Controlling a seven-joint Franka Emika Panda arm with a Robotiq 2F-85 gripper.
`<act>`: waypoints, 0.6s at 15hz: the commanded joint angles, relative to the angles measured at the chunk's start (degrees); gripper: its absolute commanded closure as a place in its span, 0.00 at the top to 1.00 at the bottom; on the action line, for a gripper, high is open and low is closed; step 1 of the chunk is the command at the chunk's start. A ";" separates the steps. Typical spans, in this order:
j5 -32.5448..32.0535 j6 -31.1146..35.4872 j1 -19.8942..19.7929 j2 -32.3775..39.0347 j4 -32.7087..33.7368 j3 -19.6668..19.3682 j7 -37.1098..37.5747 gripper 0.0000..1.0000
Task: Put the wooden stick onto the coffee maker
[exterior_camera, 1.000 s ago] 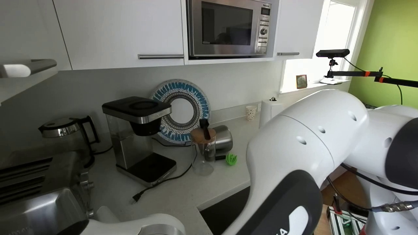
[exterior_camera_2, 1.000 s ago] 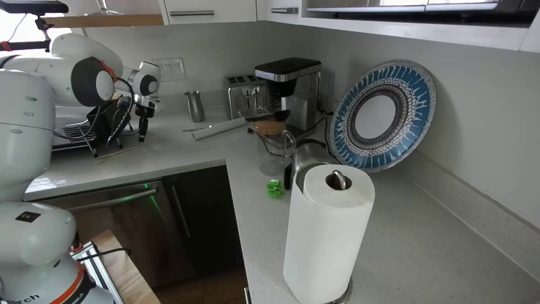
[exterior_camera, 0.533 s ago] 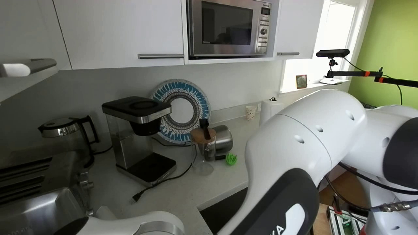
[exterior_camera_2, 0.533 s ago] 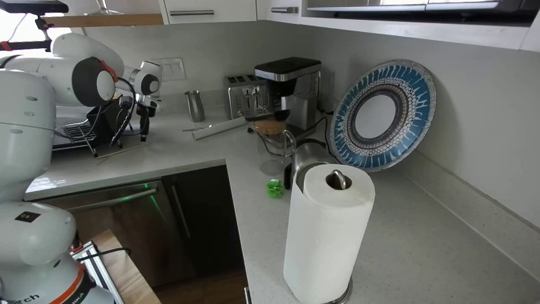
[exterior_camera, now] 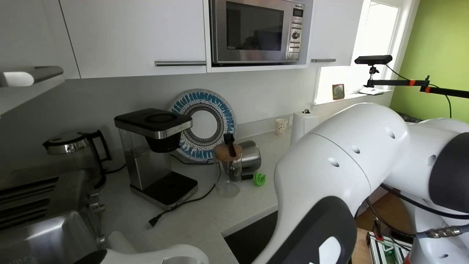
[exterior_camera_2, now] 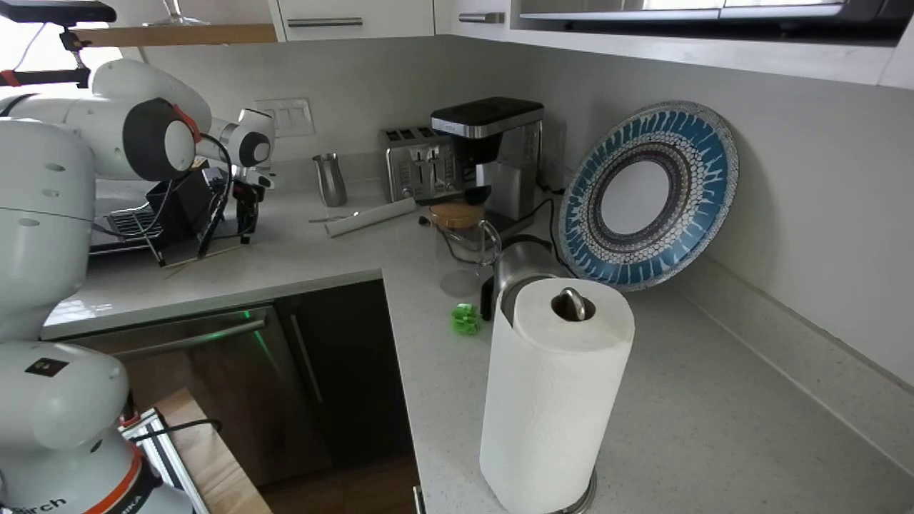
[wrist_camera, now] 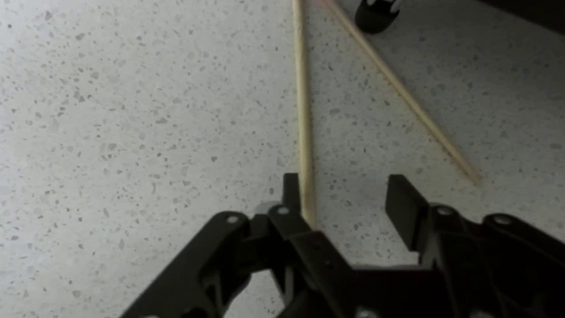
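Speckled countertop [wrist_camera: 154, 110] holds two wooden sticks [wrist_camera: 303, 110] and one coffee maker [exterior_camera: 149, 168].

Daylight enters through the window [exterior_camera: 377, 33], burnt out to white in both exterior views. In an exterior view the black-handled jug [exterior_camera: 73, 148] and toaster [exterior_camera: 55, 212] stand in gloom; in an exterior view the counter [exterior_camera_2: 300, 253] shows a patch of white glare, and the patterned disc [exterior_camera_2: 650, 196] throws a soft shadow on the wall [exterior_camera_2: 821, 214]. In the wrist view the gripper [wrist_camera: 344, 192] looks dark and soft-edged.
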 commanded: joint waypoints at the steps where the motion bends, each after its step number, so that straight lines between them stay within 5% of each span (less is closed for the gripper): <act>1: 0.52 3.07 -0.84 -0.18 -2.63 0.57 -2.42 0.45; 5: 0.27 4.19 -0.66 -1.19 -4.02 0.40 -2.51 0.46; 6: 0.27 4.19 -0.67 -1.22 -4.07 0.42 -2.49 0.23; 9: 0.26 4.13 -0.88 -1.36 -4.19 0.39 -2.49 0.12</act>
